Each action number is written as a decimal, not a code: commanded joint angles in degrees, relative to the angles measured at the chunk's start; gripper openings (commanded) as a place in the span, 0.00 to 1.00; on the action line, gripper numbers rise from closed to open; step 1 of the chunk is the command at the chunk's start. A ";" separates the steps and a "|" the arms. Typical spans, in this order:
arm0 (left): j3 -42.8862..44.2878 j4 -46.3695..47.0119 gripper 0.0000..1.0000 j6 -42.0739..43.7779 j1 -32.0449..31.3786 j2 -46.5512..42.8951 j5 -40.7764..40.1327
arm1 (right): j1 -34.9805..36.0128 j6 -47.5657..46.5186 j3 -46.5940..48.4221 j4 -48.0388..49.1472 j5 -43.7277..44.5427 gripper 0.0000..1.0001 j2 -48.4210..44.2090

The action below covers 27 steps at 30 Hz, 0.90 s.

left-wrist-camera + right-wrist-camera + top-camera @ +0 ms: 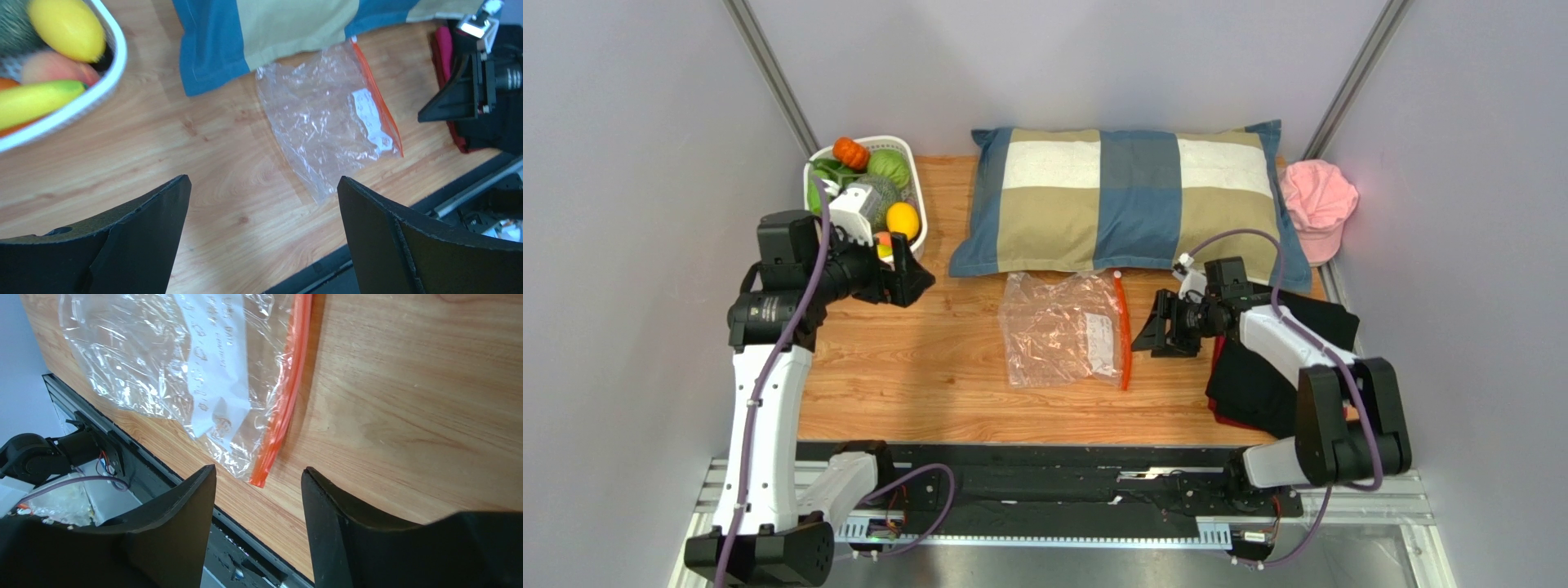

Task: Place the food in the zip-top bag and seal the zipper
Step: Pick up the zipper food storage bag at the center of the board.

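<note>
The clear zip-top bag [1063, 328] lies flat and empty on the wooden table, its orange-red zipper [1123, 331] along its right edge. It also shows in the left wrist view [322, 125] and the right wrist view [166, 361], with the zipper [285, 398]. The food sits in a white basket [913, 172] at the back left: a yellow lemon [903, 219], a green fruit [889, 167], an orange-red pumpkin [849, 153]. The left wrist view shows the lemon [67, 27], a banana [37, 101] and a peach-coloured fruit [55, 66]. My left gripper [913, 277] is open and empty beside the basket. My right gripper [1151, 328] is open and empty just right of the zipper.
A blue and tan checked pillow [1130, 196] lies across the back of the table. A pink cap [1318, 202] sits at the back right. Dark red and black cloth [1271, 374] lies under the right arm. A black rail [1038, 472] runs along the near edge.
</note>
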 commanded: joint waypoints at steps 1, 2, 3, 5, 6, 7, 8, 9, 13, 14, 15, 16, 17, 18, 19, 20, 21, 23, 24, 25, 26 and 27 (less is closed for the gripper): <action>-6.38 0.87 0.93 1.49 -2.34 1.83 3.28 | 0.25 2.77 0.34 4.57 -0.91 0.59 5.68; -7.18 0.87 0.90 1.76 -2.61 3.32 3.04 | 0.25 2.86 0.34 4.92 -0.91 0.59 6.65; -7.97 0.96 0.87 1.93 -6.53 4.12 2.42 | 0.25 2.95 0.26 5.53 -1.08 0.59 7.97; -10.26 2.18 0.80 1.93 -9.36 6.83 1.63 | 0.25 3.30 -0.01 6.15 -1.26 0.61 9.12; -10.96 3.93 0.77 1.93 -11.90 7.72 1.80 | 0.25 3.65 -0.01 6.41 -1.35 0.63 9.82; -12.27 5.16 0.76 1.59 -13.32 8.77 2.32 | 0.17 3.74 -0.10 6.50 -1.44 0.64 10.17; -12.72 6.39 0.75 1.15 -14.55 10.78 2.76 | 0.25 3.74 -0.18 6.50 -1.44 0.66 10.44; -13.07 8.93 0.73 0.79 -15.87 11.85 3.38 | 0.25 3.74 -0.36 6.68 -1.35 0.69 10.62; -14.56 15.01 0.67 -1.05 -25.00 20.18 1.98 | 0.25 3.74 -0.62 7.03 -1.26 0.76 12.28; -14.66 15.98 0.65 -1.14 -26.33 22.04 1.72 | 0.25 3.83 -0.54 7.12 -1.09 0.76 12.72; -14.66 17.81 0.61 -1.14 -27.12 23.80 1.02 | 0.25 3.66 -0.45 7.12 -1.09 0.76 13.16; -14.40 18.62 0.59 -1.84 -27.57 27.55 0.58 | 0.34 3.65 -0.27 7.21 -1.09 0.76 13.51; -14.13 19.41 0.58 -2.37 -27.92 29.42 0.31 | 0.34 3.57 -0.19 7.21 -1.52 0.76 14.21; -13.87 20.46 0.56 -2.81 -27.84 31.27 0.31 | 0.34 3.48 -0.18 7.38 -1.79 0.76 14.48; -12.91 20.64 0.54 -2.73 -27.92 35.11 0.13 | 0.25 3.48 -0.36 7.56 -1.96 0.76 14.75; -12.29 20.73 0.52 -2.81 -27.92 36.98 -0.13 | 0.34 3.83 -0.53 8.08 -2.23 0.76 15.10; -11.76 20.73 0.50 -2.55 -27.92 38.65 0.48 | 0.34 3.92 -0.62 9.04 -2.49 0.76 15.36; -10.88 20.73 0.46 -2.37 -27.92 42.87 0.14 | 0.34 4.44 -0.71 9.93 -2.93 0.76 16.15; -10.62 20.73 0.44 -2.20 -27.92 44.02 0.22 | 0.34 4.45 -0.62 10.45 -3.10 0.76 17.20; -10.27 20.73 0.44 -2.11 -27.92 45.86 0.39 | 0.60 4.53 -0.45 10.81 -3.37 0.75 17.64; -10.18 20.82 0.43 -2.28 -28.01 46.48 0.57 | 0.61 5.23 -0.19 11.07 -3.98 0.75 18.17; -10.00 21.17 0.43 -2.46 -27.92 47.18 0.92 | 0.87 5.50 -0.10 11.94 -4.51 0.73 18.87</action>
